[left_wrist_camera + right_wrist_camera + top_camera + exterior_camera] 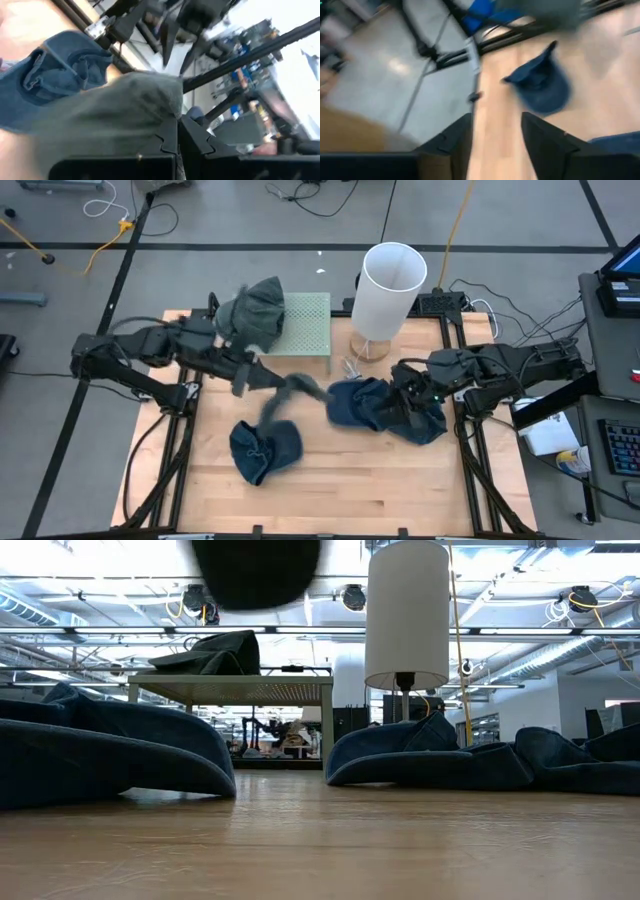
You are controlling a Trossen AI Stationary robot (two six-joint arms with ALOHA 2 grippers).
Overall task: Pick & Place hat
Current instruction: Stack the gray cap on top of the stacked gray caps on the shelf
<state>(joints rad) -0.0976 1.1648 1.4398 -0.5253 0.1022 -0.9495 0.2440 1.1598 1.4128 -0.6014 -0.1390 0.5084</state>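
My left gripper (250,377) is shut on a grey hat (288,388), blurred, above the table's middle; in the low view the hat shows as a dark shape (256,570) high above the board. A second grey hat (256,313) lies on the green rack (310,320). One blue hat (265,448) lies on the table near the front, and more blue hats (380,408) are heaped on the right. My right gripper (496,137) is open over that heap (410,385) and touches nothing. My left gripper holds the grey hat by an edge of its cloth (167,117), pinched between the two shut fingers. The hat is lifted clear of the table and trails beyond the fingertips; one layer or several, I cannot tell.
A tall white lamp (392,285) stands at the table's far edge, right of the rack. In the low view, blue hats (100,750) (470,760) lie on both sides of the board. Bare wood (380,480) lies along the near edge. Black frame rails run along both sides of the table.
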